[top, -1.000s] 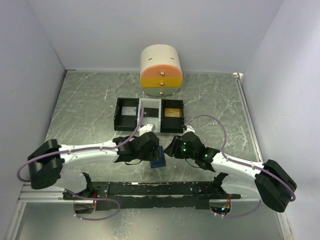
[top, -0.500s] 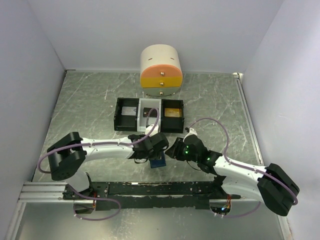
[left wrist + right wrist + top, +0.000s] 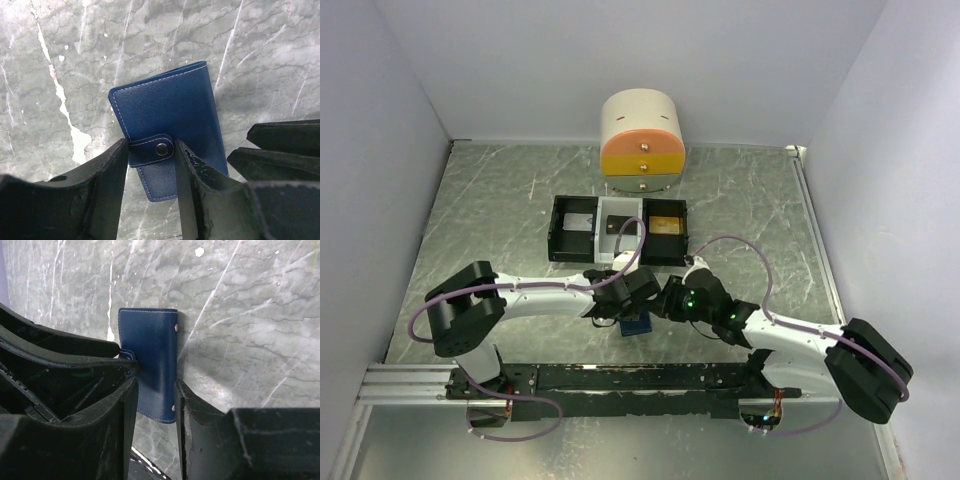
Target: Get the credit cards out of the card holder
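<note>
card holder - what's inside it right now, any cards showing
Nothing inside shows. The card holder is folded shut with its clasp tab snapped across the edge, so only the blue cover is visible; any cards within are hidden.

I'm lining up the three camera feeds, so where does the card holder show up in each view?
Top external: the card holder is a small blue patch just below centre.
Left wrist: the card holder sits mid-frame, closed, its outer face showing.
Right wrist: the card holder is a narrow blue rectangle left of centre.
Shared landmark: its clasp tab, central in the left wrist view, peeking out at the holder's left edge in the right wrist view; too small to pick out from above.
</note>
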Motion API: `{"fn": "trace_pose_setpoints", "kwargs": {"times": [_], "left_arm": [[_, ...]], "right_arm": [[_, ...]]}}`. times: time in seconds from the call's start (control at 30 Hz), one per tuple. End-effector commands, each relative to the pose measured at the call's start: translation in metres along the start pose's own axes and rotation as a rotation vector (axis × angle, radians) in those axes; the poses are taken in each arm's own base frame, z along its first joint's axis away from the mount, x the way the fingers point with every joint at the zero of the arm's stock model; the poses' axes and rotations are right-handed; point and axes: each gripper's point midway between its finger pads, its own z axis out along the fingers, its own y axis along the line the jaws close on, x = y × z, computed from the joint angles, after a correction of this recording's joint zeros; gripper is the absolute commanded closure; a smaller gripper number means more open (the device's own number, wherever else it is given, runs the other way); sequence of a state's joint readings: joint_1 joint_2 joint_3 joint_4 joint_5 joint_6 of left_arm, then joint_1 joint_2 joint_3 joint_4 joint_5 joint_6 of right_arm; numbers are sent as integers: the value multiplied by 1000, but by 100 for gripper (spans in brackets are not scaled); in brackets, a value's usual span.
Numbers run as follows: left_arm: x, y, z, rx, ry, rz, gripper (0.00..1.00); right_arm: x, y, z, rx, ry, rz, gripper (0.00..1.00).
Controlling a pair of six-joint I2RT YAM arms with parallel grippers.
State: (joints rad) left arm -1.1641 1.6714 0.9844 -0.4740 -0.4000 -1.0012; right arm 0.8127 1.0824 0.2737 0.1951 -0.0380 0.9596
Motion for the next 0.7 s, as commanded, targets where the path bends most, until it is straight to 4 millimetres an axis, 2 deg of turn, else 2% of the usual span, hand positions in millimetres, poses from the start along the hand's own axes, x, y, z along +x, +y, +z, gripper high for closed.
{"fn": "trace_pose_setpoints", "kwargs": {"times": [0.0, 0.2, 0.3, 0.47, 0.53, 0.67], "left_arm": [[9, 8, 5, -39, 15, 33, 53], [14, 10, 6, -43, 25, 48, 68], [14, 8, 5, -27, 19, 41, 71], [13, -1, 3, 23, 6, 31, 78], [12, -4, 2, 43, 2, 25, 84], [11, -5, 1, 60, -6, 13, 86]], "right_arm": [[1, 11, 1, -66, 19, -26, 65], [12, 2, 6, -20, 80, -51, 63], [14, -4, 8, 11, 95, -58, 63], [13, 2, 10, -1, 111, -89, 63], [11, 4, 10, -3, 110, -103, 63], [10, 4, 10, -8, 114, -132, 63]]}}
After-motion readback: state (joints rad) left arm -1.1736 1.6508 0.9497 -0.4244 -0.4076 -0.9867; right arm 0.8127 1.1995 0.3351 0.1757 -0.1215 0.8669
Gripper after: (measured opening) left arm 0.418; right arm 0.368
